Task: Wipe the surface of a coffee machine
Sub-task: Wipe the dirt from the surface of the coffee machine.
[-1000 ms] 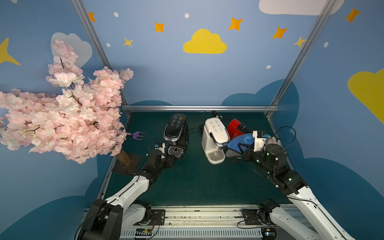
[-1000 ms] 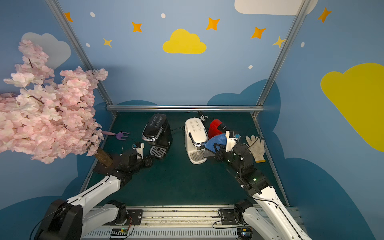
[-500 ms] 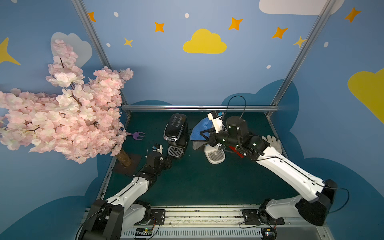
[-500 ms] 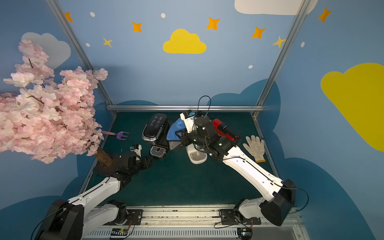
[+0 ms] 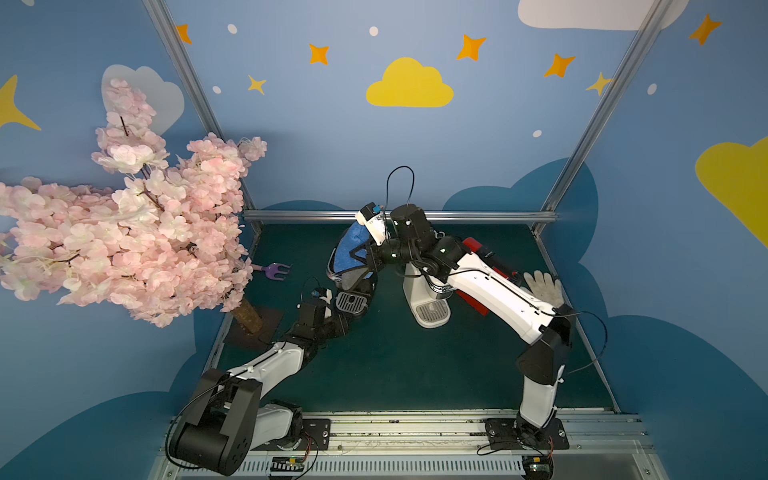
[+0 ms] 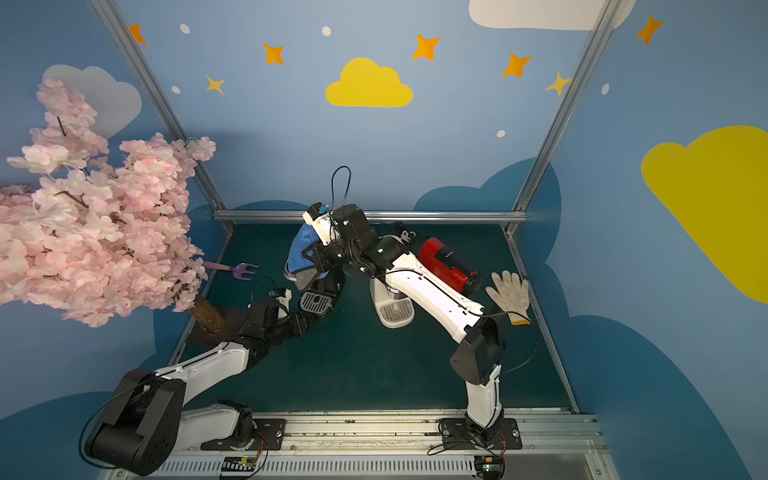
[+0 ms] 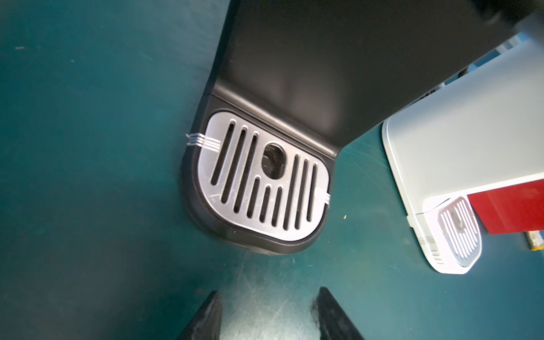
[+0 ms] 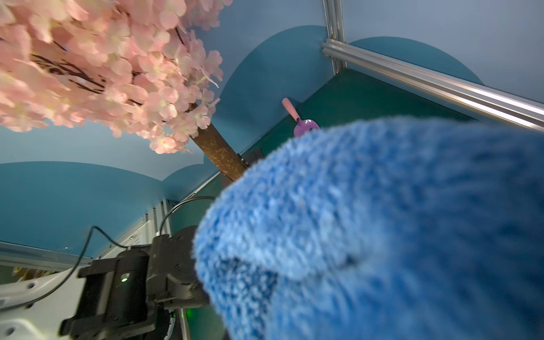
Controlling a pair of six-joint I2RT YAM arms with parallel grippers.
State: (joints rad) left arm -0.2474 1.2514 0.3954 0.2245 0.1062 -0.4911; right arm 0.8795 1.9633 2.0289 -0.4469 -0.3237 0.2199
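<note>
A black coffee machine (image 5: 360, 286) stands at mid table, its silver drip tray (image 7: 262, 182) facing my left gripper. A blue cloth (image 5: 348, 249) lies draped over the machine's top. My right gripper (image 5: 359, 254) is shut on the cloth and holds it against the top. In the right wrist view the blue cloth (image 8: 368, 220) fills the lower right of the picture and hides the jaws. My left gripper (image 7: 269, 294) hovers low over the mat just in front of the drip tray, open, with nothing between its fingers.
A white coffee machine (image 5: 428, 307) stands right of the black one, under my right arm. To the right of it is a red machine (image 6: 444, 259). A white glove (image 5: 544, 286) lies at the right edge. A purple fork (image 5: 276, 271) and a pink blossom tree (image 5: 124, 232) occupy the left.
My right arm has swung left with the blue cloth, from the right side of the white machine to the top of the black one. The left arm has hardly moved.
</note>
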